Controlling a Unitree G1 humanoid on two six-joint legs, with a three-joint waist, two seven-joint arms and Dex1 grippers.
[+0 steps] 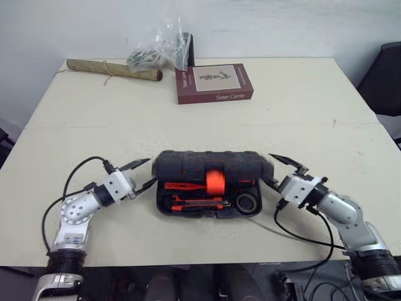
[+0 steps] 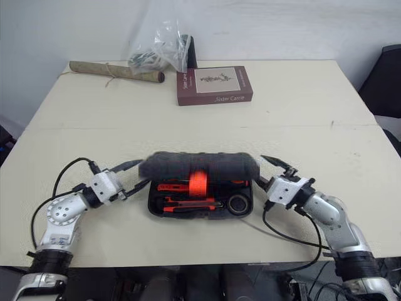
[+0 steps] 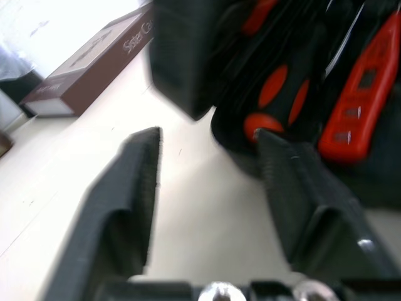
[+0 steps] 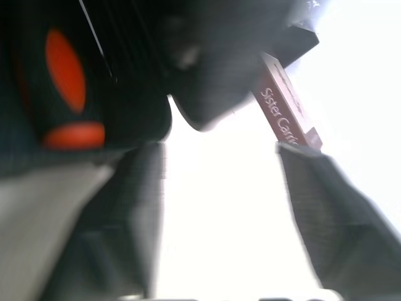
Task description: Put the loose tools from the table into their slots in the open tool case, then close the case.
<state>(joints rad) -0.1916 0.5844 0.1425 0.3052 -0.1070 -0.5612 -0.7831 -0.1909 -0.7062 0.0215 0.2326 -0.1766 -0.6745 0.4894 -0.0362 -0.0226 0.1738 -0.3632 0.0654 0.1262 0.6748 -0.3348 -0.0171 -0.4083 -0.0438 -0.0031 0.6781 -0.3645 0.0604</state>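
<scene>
The black tool case (image 1: pixel 207 188) sits near the table's (image 1: pixel 301 106) front edge, midway along it, its lid (image 1: pixel 207 166) tilted partway over the orange tools (image 1: pixel 188 186). My left gripper (image 1: pixel 149 172) is at its left end and my right gripper (image 1: pixel 270 169) at its right end, both with fingers spread, grasping nothing. A maroon book (image 1: pixel 215 83), a plastic bag (image 1: pixel 160 47) and a brown roll (image 1: pixel 113 69) lie along the far edge, below a white wall (image 1: pixel 282 25).
</scene>
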